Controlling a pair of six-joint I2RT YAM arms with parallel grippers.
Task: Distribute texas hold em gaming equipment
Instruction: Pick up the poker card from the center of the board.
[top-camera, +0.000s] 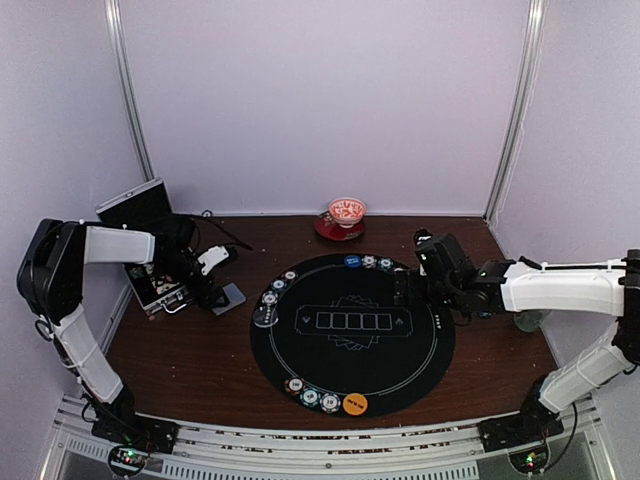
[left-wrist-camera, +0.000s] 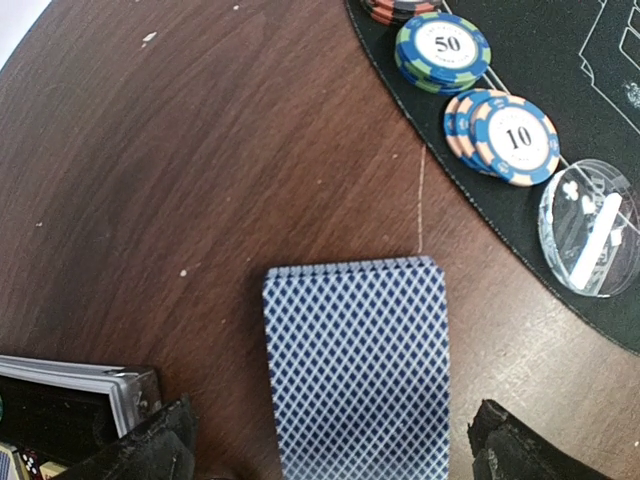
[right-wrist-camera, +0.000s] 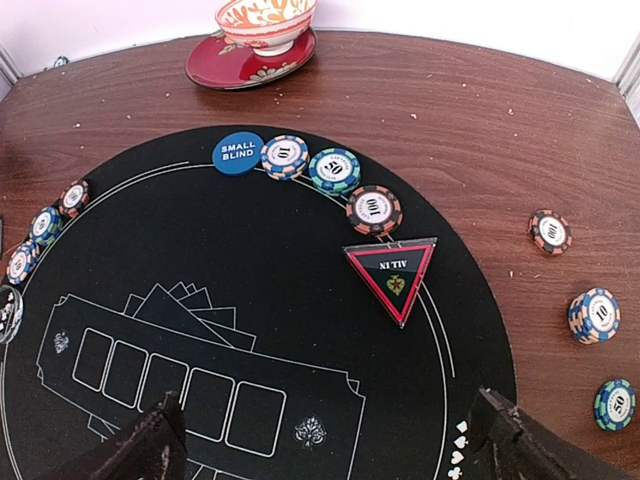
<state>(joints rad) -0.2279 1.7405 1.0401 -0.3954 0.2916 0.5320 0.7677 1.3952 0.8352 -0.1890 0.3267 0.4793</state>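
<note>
At the left gripper (left-wrist-camera: 335, 452): spread fully wide, clasping nothing, straddling the near end of a blue-lattice-backed deck of cards (left-wrist-camera: 355, 370) lying flat on the wooden table (left-wrist-camera: 200, 180); contact with the deck impossible to judge. Just beyond, on the edge of the black mat (left-wrist-camera: 520, 30): a 50 chip stack (left-wrist-camera: 443, 50), a 10 chip stack (left-wrist-camera: 515, 140) and a clear disc (left-wrist-camera: 590, 228). At the right gripper (right-wrist-camera: 330, 445): likewise wide apart and empty, hovering over the mat, facing a red ALL IN triangle (right-wrist-camera: 391, 277), a blue SMALL BLIND disc (right-wrist-camera: 238, 152) and three chips (right-wrist-camera: 334, 169) along the rim. Off the mat, on the wood to the right: three more chips (right-wrist-camera: 594, 315).
</note>
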